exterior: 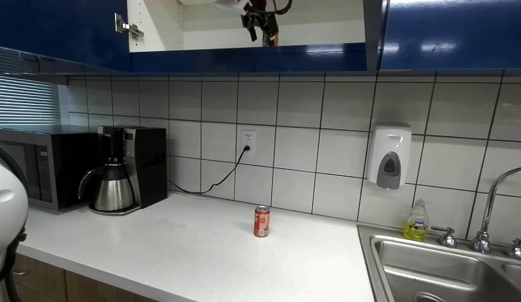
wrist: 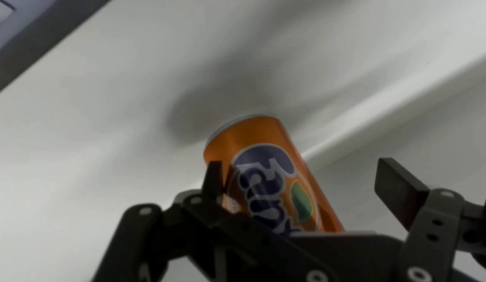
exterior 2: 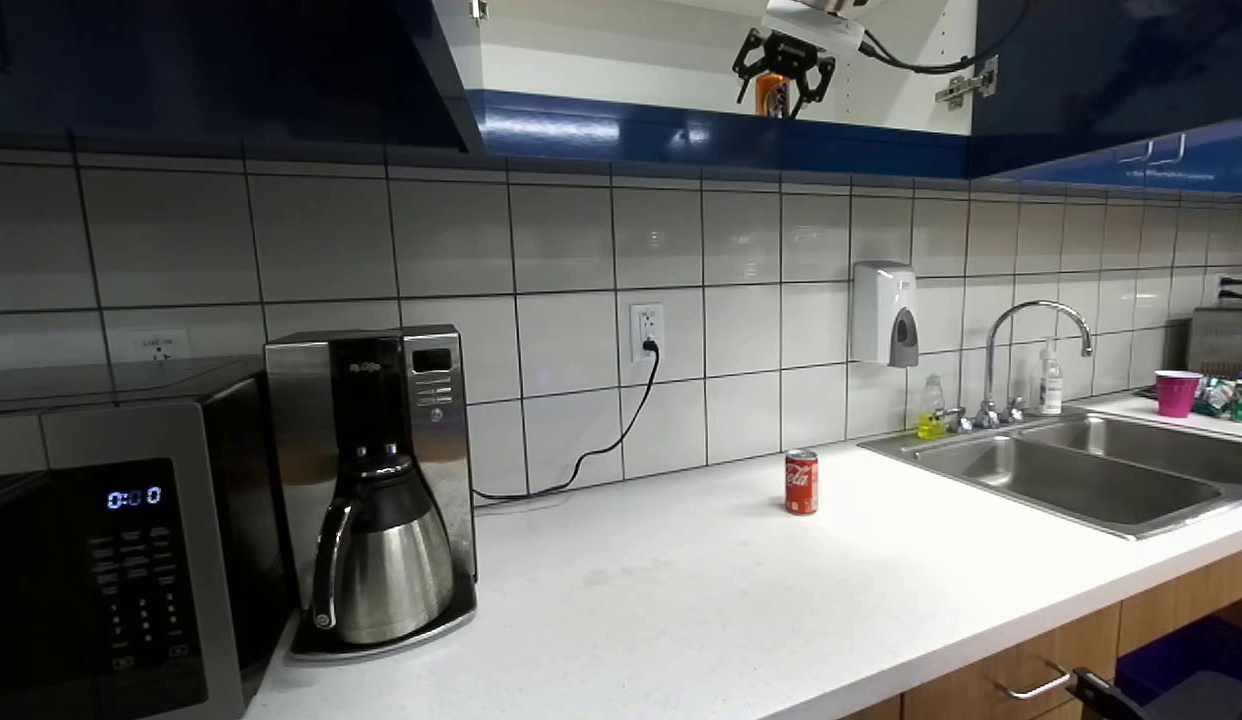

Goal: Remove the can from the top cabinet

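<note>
Between the parted jaws of the gripper [exterior 2: 768, 106] is the orange can [wrist: 266, 176] (lettering legible only in the wrist view).

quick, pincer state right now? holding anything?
Pincer: open, holding nothing; in the wrist view the orange can shows within its spread, with a clear gap on one side.

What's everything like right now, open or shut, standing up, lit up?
Top cabinet: open
Orange can: upright inside it, not gripped
Gripper: open
Red can: upright
Pink cup: upright
Microwave display: lit
Coffee maker display: dark
Black cord: plugged in
Dish soap: upright, partly full
Faucet: no water showing
</note>
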